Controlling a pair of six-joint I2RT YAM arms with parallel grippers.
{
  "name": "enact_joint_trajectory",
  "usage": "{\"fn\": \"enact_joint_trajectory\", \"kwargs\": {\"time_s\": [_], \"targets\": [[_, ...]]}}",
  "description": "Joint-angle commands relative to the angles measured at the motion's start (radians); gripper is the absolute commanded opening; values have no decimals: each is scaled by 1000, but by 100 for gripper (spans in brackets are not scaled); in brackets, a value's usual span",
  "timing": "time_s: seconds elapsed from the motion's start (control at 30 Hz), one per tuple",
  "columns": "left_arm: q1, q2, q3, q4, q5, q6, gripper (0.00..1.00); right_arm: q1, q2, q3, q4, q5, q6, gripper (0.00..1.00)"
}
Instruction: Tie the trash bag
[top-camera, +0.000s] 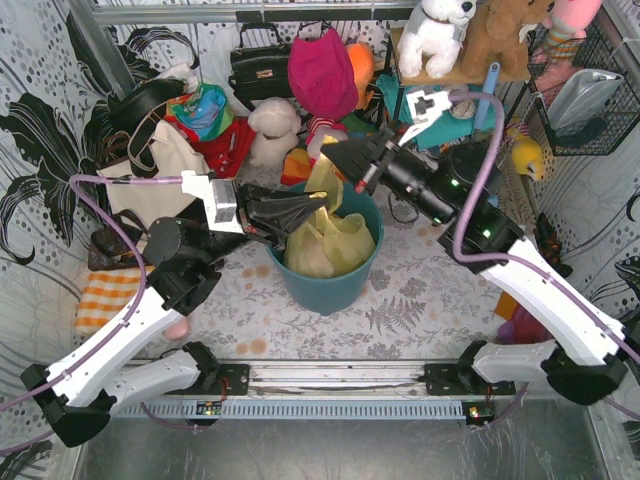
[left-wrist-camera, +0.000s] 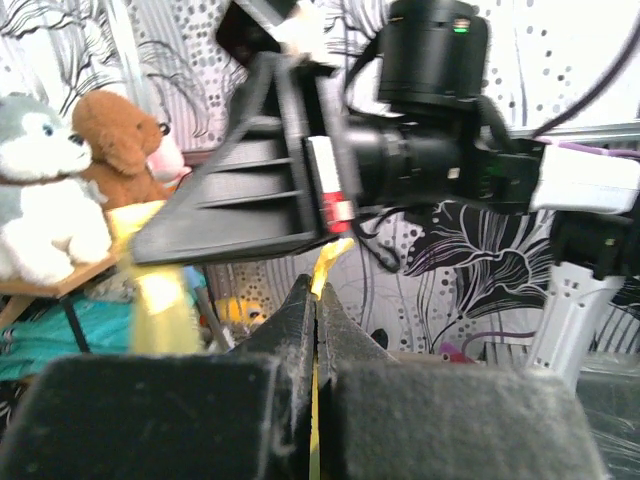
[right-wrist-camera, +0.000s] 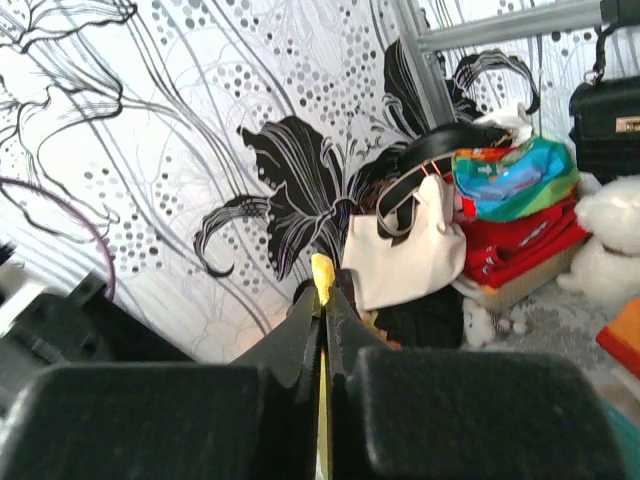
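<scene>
The trash bag (top-camera: 335, 245) is thin yellow-green plastic sitting in a round teal bin (top-camera: 325, 285). My left gripper (top-camera: 322, 202) is shut on a strip of the bag's rim above the bin; the yellow plastic (left-wrist-camera: 328, 262) shows between its closed tips (left-wrist-camera: 315, 290). My right gripper (top-camera: 327, 153) is shut on another strip of the bag just above and behind the left one; a yellow tab (right-wrist-camera: 321, 277) sticks out past its closed tips (right-wrist-camera: 322, 293). The two grippers point at each other over the bin, right above left.
A cream tote bag with black straps (top-camera: 155, 165) lies at the left, also in the right wrist view (right-wrist-camera: 410, 245). Plush toys, clothes and a black handbag (top-camera: 262, 65) crowd the back. An orange striped cloth (top-camera: 105, 300) lies at the left edge.
</scene>
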Motion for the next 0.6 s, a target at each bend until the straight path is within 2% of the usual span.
{"fn": "enact_joint_trajectory", "kwargs": {"time_s": [0.0,0.17,0.4,0.5,0.57], "targets": [[3,33,95,49,151,-19,0,6,144,185,-16,27,-39,0],[2,131,220,62,264,-28,0,4,340,481,-111,-124,-29,0],[-1,235,325,96,289,-27,0,4,589,866,-248,-361,48,0],[-1,252,327,105,276,-28,0,4,630,915,-279,-403,70,0],[-1,251,306,95,259,-14,0,4,614,868,-292,-382,69,0]]}}
